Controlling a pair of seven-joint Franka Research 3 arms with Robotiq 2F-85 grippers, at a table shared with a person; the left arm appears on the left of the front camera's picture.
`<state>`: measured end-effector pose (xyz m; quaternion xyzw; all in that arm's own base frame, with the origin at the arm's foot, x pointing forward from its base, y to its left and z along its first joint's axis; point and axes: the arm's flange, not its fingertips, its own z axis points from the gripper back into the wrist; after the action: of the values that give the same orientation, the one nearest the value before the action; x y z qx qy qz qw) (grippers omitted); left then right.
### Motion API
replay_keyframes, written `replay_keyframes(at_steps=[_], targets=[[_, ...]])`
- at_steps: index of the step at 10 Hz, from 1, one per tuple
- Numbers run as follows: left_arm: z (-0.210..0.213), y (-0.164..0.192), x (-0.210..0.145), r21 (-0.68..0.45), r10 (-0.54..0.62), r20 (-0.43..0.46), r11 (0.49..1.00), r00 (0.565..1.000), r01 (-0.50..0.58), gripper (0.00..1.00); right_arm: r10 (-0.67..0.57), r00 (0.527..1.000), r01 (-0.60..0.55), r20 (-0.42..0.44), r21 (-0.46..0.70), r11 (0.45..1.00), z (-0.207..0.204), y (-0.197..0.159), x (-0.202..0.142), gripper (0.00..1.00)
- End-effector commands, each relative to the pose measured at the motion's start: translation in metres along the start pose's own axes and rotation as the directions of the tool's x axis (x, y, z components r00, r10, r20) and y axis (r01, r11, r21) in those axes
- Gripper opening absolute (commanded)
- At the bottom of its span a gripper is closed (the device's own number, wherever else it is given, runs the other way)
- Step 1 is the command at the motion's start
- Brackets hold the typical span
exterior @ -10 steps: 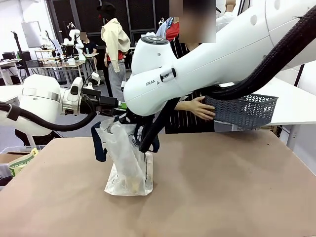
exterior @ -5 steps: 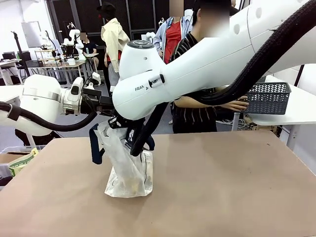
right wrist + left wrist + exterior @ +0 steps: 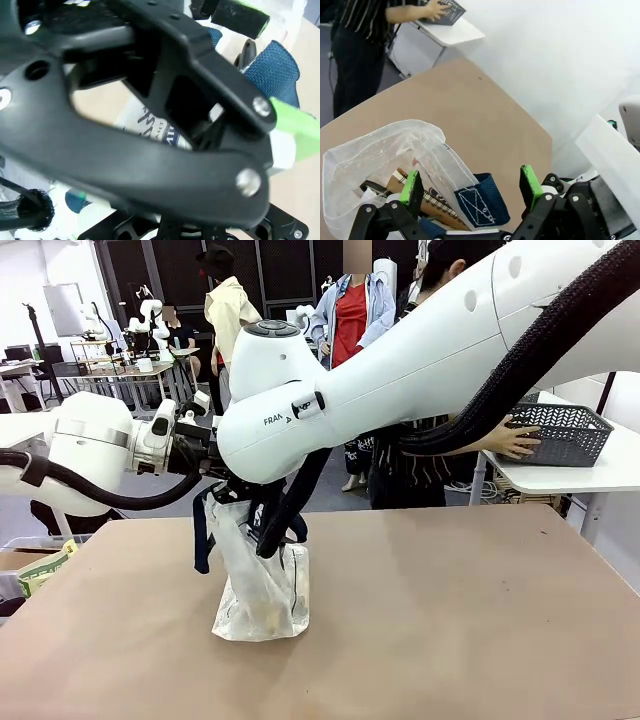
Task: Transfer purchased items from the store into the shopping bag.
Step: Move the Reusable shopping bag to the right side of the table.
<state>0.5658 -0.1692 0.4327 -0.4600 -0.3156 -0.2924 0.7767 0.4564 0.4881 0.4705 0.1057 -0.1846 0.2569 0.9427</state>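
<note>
The shopping bag [image 3: 262, 585] stands upright on the brown table, translucent white with navy handles. My left gripper [image 3: 470, 186] is open at the bag's mouth, its green pads on either side of a navy handle [image 3: 482, 204]. Inside the bag [image 3: 380, 155] lies a brown spiral notebook [image 3: 431, 204]. My right gripper [image 3: 255, 512] is shut low over the bag's top; I cannot tell whether it pinches anything. In the right wrist view a navy strap [image 3: 275, 70] sits close behind black gripper links. The store, a grey lattice basket [image 3: 560, 430], rests on a white side table under a person's hand [image 3: 515, 440].
The person stands at the far side beside the white side table [image 3: 590, 475]. The brown table [image 3: 450, 620] is bare to the right of the bag. A box with packets [image 3: 40, 565] sits off the table's left edge.
The person has carried the basket to the right and set it on the white side table. My right arm has swung a little to the left over the bag. The left gripper has stayed open.
</note>
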Motion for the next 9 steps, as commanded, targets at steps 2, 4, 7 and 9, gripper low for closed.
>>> replay_keyframes(at_steps=[2,4,7,9], targets=[[-0.0094,0.0035,0.004,0.056,0.037,-0.05,0.998,0.998,-0.034,1.0,0.029,1.0,-0.029,0.001,-0.022,0.999,-0.0015,0.0038,-0.0013,0.0],[-0.012,0.0048,0.0043,0.078,0.055,-0.069,0.996,0.996,-0.05,0.97,0.034,0.999,-0.034,0.003,-0.022,0.999,-0.001,0.0046,-0.0038,0.0],[-0.0132,0.0052,0.005,0.09,0.063,-0.08,0.994,0.995,-0.055,0.42,0.033,0.999,-0.033,0.007,-0.024,0.999,-0.0006,0.0039,-0.0054,0.0],[-0.0128,0.0054,0.0048,0.091,0.066,-0.08,0.994,0.995,-0.058,0.03,0.031,0.999,-0.031,0.007,-0.024,0.999,-0.0004,0.0034,-0.0055,0.0]])
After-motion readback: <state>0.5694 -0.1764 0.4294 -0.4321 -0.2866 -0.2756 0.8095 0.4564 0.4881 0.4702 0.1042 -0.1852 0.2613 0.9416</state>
